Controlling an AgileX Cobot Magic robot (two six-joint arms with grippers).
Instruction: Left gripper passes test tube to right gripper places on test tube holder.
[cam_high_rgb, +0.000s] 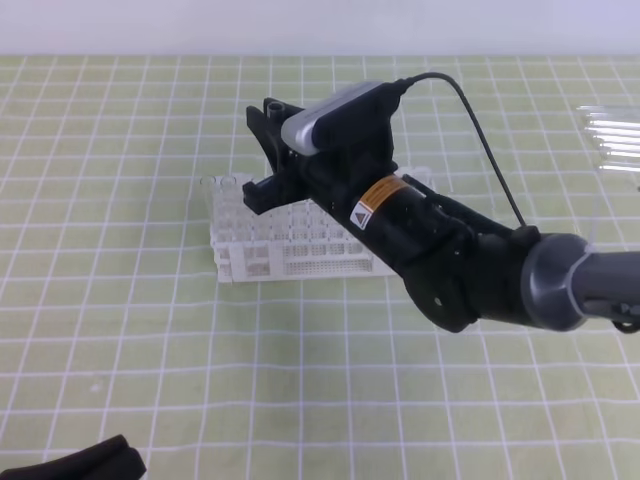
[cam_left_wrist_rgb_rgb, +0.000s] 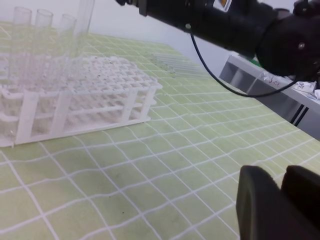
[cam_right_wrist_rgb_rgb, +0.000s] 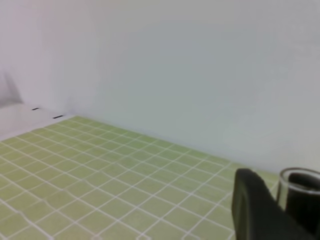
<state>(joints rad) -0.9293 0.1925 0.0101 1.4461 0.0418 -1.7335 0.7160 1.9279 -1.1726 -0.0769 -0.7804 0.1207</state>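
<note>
My right gripper is reached across the middle of the green checked tabletop and hangs over the test tube holder, its black fingers pointing toward the far left. In my right wrist view the open rim of the test tube shows pressed between my two dark fingers, so that claw is closed on the glass. From the left wrist view the same tube runs upright from my right claw down into the rack, at the holder's near side, just right of three other clear tubes standing in a row in the lattice; whether its rounded end has reached the bottom I cannot tell.

My left gripper sits low at the near edge of the tabletop, well apart from the rack, and only a dark bit of it shows in the high view's bottom-left corner. Its two fingers stand close together with a narrow gap and nothing between them.

A bundle of spare clear tubes lies near the far right edge of the tabletop.
</note>
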